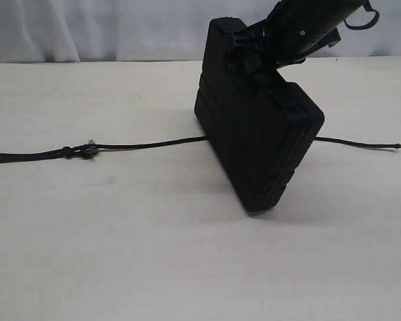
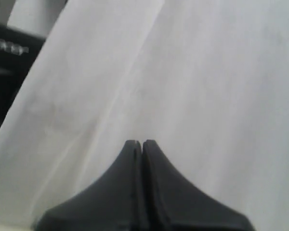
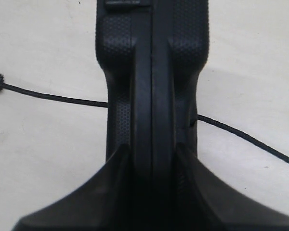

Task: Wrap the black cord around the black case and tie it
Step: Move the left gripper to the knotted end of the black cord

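The black case (image 1: pixel 257 144) stands tilted on one lower corner on the table, lifted at its top. My right gripper (image 1: pixel 254 50) is shut on the case's top edge; in the right wrist view the case (image 3: pixel 151 72) fills the gap between the two fingers (image 3: pixel 118 168). The black cord (image 1: pixel 147 144) lies flat on the table and runs behind or under the case, with its knot (image 1: pixel 77 152) at the left and its free end (image 1: pixel 395 146) at the right. The cord (image 3: pixel 48 96) shows on both sides of the case. My left gripper (image 2: pixel 139 142) is shut, empty, facing a white cloth.
A white curtain (image 1: pixel 87 30) hangs behind the table's far edge. The pale table top (image 1: pixel 154 254) spreads in front of the case. A dark object (image 2: pixel 9 62) sits at the edge of the left wrist view.
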`<state>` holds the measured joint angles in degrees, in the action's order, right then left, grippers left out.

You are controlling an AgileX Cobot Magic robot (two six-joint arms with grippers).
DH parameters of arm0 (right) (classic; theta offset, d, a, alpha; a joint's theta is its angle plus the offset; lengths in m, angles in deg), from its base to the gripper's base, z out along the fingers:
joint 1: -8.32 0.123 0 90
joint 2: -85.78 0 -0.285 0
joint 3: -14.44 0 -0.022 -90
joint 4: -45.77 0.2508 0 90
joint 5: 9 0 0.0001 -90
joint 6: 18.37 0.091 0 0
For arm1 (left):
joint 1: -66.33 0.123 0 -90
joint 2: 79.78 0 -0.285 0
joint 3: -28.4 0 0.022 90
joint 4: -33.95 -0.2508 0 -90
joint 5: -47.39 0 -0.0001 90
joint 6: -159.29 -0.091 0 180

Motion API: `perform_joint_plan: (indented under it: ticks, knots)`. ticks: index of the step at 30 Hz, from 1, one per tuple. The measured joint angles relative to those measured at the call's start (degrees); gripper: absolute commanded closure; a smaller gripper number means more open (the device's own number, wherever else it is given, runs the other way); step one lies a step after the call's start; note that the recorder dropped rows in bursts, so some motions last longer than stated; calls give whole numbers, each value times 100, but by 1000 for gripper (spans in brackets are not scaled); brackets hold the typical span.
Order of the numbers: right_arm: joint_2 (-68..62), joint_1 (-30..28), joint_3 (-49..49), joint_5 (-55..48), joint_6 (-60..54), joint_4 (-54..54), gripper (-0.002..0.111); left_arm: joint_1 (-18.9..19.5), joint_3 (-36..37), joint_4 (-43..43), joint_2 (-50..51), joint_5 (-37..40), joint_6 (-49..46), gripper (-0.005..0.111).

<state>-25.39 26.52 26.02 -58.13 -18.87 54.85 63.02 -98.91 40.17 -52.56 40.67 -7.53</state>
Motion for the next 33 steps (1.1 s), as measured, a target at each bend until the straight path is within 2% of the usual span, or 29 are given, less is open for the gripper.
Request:
perform_joint_plan:
  ticks: [3, 8, 13, 15, 17, 21, 24, 25, 27, 30, 33]
  knots:
    - [0, 0, 0, 0, 0, 0, 104, 0, -809, -57, 1136, 1184, -189, 107]
    - [0, 0, 0, 0, 0, 0, 104, 0, -1909, -78, 3312, 2963, -1551, 107]
    - [0, 0, 0, 0, 0, 0, 104, 0, -2440, -89, 5184, 3940, -3078, 107]
    - [0, 0, 0, 0, 0, 0, 104, 0, -2476, -116, 5749, 3986, -3805, 105]
    - [0, 0, 0, 0, 0, 0, 104, 0, -2490, -182, 6315, 3912, -4534, 97]
    - [0, 0, 0, 0, 0, 0, 104, 0, -2490, -272, 7194, 3637, -5906, 64]
    - [0, 0, 0, 0, 0, 0, 104, 0, -2490, -272, 7640, 3177, -6531, 44]
    - [0, 0, 0, 0, 0, 8, 104, 0, -2490, -272, 7762, 2971, -6675, 40]
    - [0, 0, 0, 0, 0, 8, 104, 0, -2490, -272, 7961, 2550, -6870, 36]
    - [0, 0, 0, 0, 0, 8, 104, 0, -2490, -272, 8232, 2052, -6972, 37]
    - [0, 0, 0, 0, 0, 8, 104, 0, -2490, -247, 8438, 1886, -6945, 37]
